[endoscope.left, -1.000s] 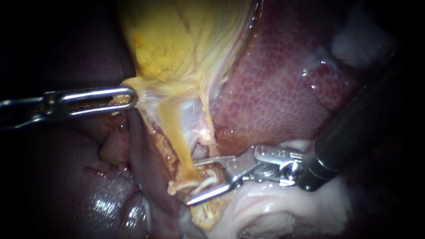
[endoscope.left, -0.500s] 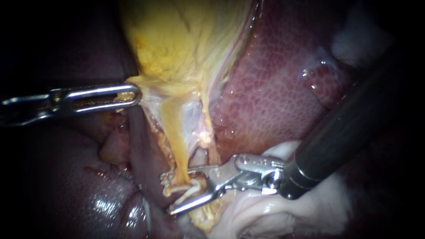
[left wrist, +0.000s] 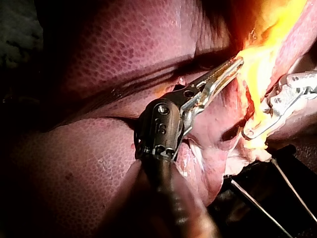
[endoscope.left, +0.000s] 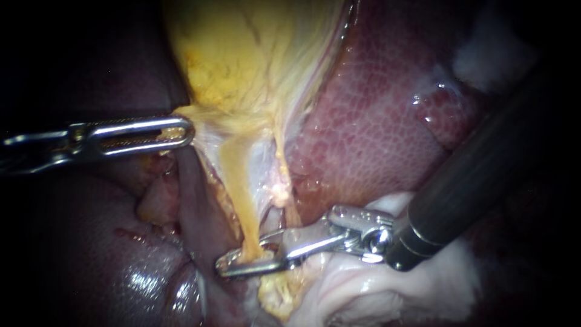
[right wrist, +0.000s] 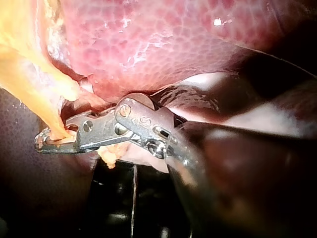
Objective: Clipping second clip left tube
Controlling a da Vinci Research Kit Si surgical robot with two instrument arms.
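The left tube [endoscope.left: 235, 181] is a yellow strand running down from the gallbladder [endoscope.left: 242, 54]. My right instrument [endoscope.left: 229, 266] comes in from the right, and its jaws have closed across the tube's lower end, one on each side. The right wrist view shows the same grip [right wrist: 43, 142] on the yellow tube [right wrist: 29, 84]. A thinner pale right tube [endoscope.left: 280, 175] runs beside it, outside the jaws. My left instrument [endoscope.left: 184, 130] is shut on the gallbladder's lower edge and holds it to the left [left wrist: 237, 63]. I cannot make out a clip.
Mottled red liver [endoscope.left: 375, 121] lies behind and to the right of the tubes. White fatty tissue [endoscope.left: 363, 290] sits under the right instrument's shaft. Dark, wet liver [endoscope.left: 121, 260] fills the lower left.
The right instrument's jaws stood open, slid left around the left tube's lower end, and have now closed on it. The left instrument has barely moved.
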